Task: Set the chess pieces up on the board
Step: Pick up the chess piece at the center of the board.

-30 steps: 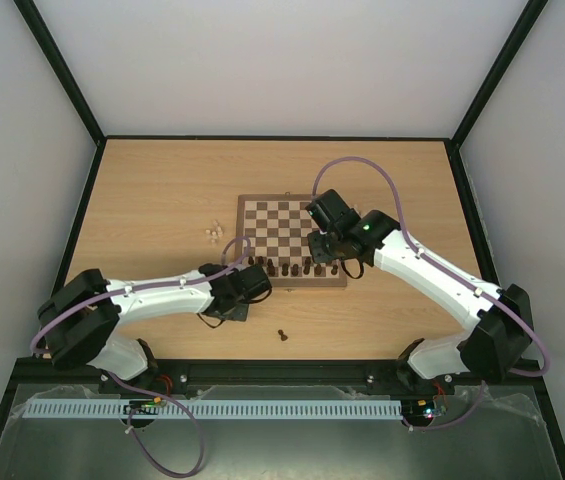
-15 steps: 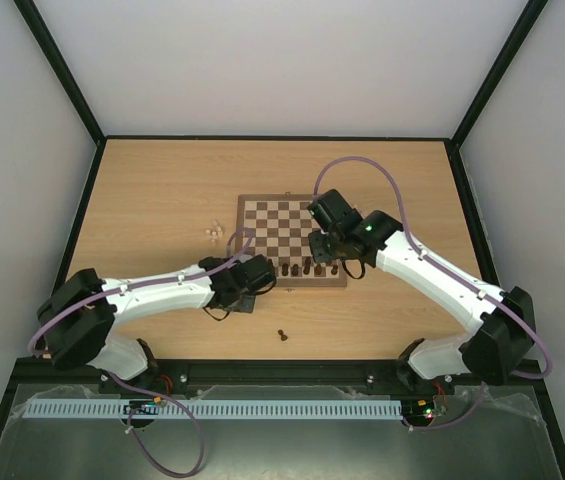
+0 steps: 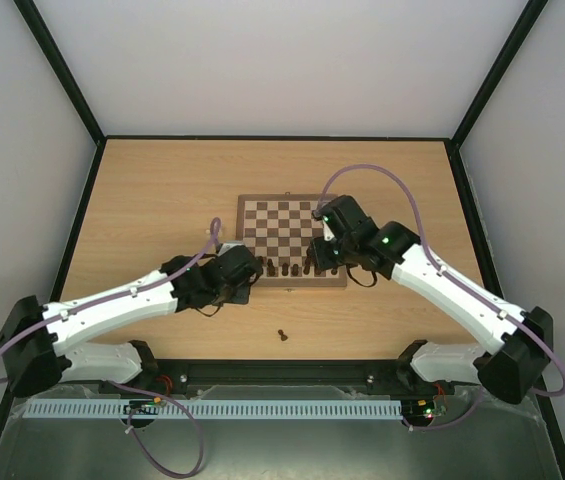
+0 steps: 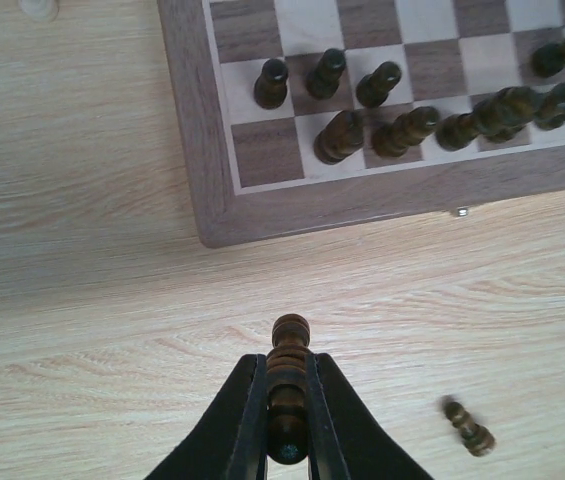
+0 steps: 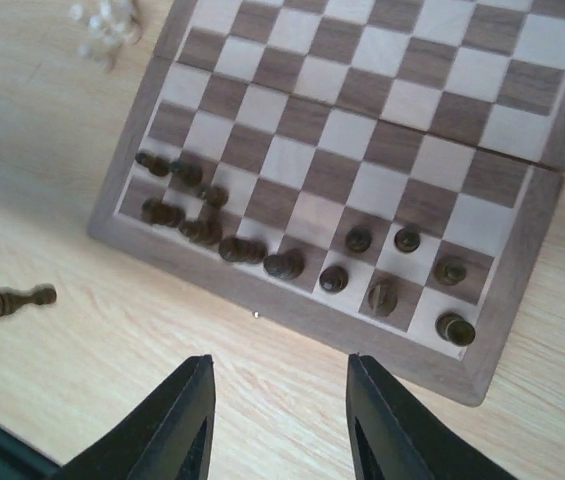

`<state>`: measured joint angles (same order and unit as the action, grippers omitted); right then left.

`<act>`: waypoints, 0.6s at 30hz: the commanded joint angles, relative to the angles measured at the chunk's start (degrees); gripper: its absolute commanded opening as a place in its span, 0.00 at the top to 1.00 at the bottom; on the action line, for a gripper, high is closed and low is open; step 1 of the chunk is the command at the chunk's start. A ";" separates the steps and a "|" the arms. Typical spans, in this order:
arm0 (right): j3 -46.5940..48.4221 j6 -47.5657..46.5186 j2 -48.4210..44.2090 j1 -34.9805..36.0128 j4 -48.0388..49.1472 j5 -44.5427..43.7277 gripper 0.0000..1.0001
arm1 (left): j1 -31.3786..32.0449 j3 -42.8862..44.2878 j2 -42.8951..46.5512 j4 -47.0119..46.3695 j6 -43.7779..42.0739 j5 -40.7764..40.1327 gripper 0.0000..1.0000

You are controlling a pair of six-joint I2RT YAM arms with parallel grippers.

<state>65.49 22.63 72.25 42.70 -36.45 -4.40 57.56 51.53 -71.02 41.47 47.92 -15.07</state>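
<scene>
The board (image 3: 282,215) lies mid-table with dark chess pieces (image 3: 292,268) crowded along its two near rows. My left gripper (image 4: 288,360) is shut on a dark brown piece (image 4: 289,395), held lengthwise between the fingers over the table just short of the board's near-left corner (image 4: 217,215). In the top view the left gripper (image 3: 247,280) is at that corner. My right gripper (image 5: 278,365) is open and empty over the table by the board's near edge (image 5: 527,270). The dark pieces (image 5: 272,262) show ahead of it, some upright and some leaning.
One dark piece (image 3: 282,335) lies loose on the table in front of the board and also shows in the left wrist view (image 4: 467,425). A few pale pieces (image 5: 107,25) lie left of the board. The far rows of squares hold nothing.
My left arm has swung forward and up toward the board's near-left corner, carrying the dark piece. My right gripper has shifted a little right along the board's near edge.
</scene>
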 commanded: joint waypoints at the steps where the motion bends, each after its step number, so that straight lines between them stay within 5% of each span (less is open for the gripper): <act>1: -5.74 1.26 -4.71 -0.28 3.83 9.04 0.57 | -0.50 0.84 4.11 -1.47 -0.83 1.74 0.98; 11: -15.95 6.56 -12.56 -1.10 20.29 31.95 0.54 | -4.54 -3.98 16.87 -14.29 -2.39 12.68 0.98; 18: -23.12 17.69 -16.80 -8.54 39.02 53.48 0.55 | -11.17 -9.70 25.59 -24.18 -1.29 24.35 0.98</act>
<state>45.50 32.29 57.60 37.43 -10.90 33.34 49.30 44.42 -49.21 24.86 46.52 0.56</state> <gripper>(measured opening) 0.448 0.102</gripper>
